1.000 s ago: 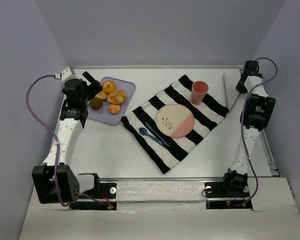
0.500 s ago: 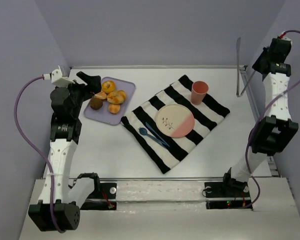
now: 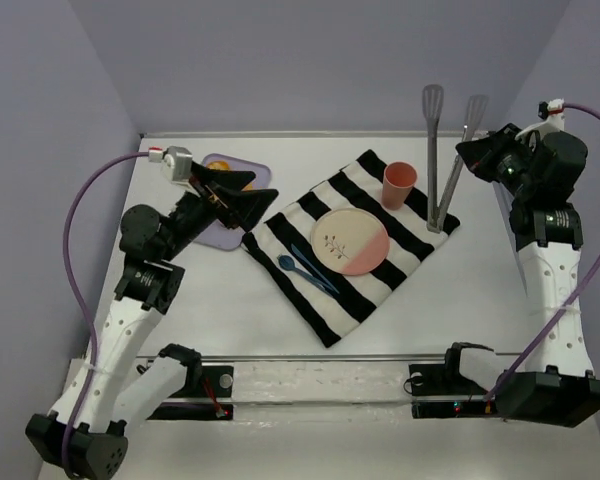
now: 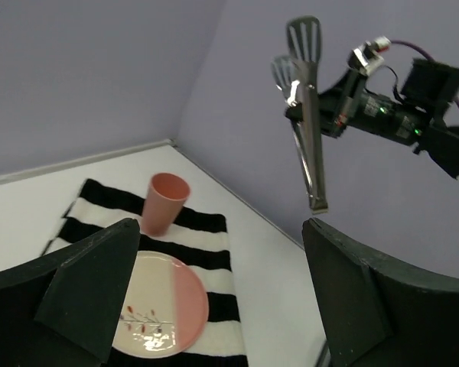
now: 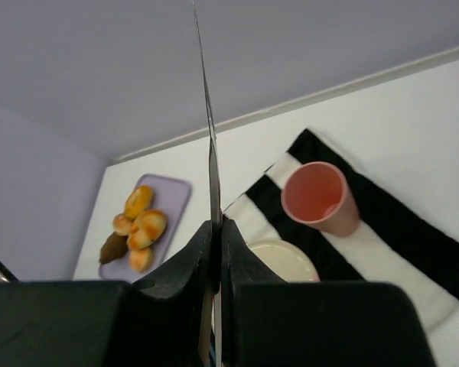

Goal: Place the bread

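The bread (image 5: 140, 258), a small round golden bun, lies on the purple tray (image 5: 170, 200) among other golden rolls and next to a dark brown lump (image 5: 113, 248). In the top view my left arm covers most of the tray (image 3: 261, 172). My left gripper (image 3: 263, 188) hovers over the tray's right edge and points at the striped cloth. It is open and holds nothing (image 4: 220, 252). My right gripper (image 5: 217, 225) is shut on metal tongs (image 3: 446, 175). They hang upright over the cloth's right corner, spatula ends up.
A black and white striped cloth (image 3: 325, 310) carries a cream and pink plate (image 3: 350, 243), a pink cup (image 3: 399, 184) and blue cutlery (image 3: 305, 268). Walls close in the table at the back and both sides.
My right arm swung the tongs from the table's right edge up and in, over the cloth's right corner. My left gripper rose from beside the tray and turned towards the cloth.
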`<state>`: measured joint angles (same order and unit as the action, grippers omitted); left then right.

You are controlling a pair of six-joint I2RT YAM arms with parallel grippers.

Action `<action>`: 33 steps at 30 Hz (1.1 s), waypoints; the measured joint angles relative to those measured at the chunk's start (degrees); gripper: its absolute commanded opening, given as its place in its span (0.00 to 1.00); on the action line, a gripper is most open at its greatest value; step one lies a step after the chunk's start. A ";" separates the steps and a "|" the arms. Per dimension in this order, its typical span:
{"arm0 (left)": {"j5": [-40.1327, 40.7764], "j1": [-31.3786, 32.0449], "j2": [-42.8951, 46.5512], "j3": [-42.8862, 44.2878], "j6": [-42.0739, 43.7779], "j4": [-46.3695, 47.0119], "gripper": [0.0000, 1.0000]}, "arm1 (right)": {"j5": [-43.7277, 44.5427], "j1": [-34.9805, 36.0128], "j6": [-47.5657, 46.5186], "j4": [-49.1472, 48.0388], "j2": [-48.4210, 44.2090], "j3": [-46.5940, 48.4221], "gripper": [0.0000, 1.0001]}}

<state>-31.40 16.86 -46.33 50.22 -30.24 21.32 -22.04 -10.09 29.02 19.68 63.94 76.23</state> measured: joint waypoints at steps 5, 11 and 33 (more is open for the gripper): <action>-1.16 12.22 -8.24 3.06 2.56 2.29 0.99 | -2.32 8.02 2.97 -2.03 -2.08 -1.01 0.07; -2.97 22.75 -17.55 6.25 7.41 3.04 0.99 | -4.87 15.19 7.91 -9.01 -2.91 -4.94 0.07; -14.45 26.97 -24.61 8.74 7.61 21.79 0.99 | -11.23 22.23 30.38 -49.18 -3.54 -24.17 0.07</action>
<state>-45.84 43.83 -70.94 58.96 -22.63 43.11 -33.28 12.14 59.40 -29.50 60.40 52.05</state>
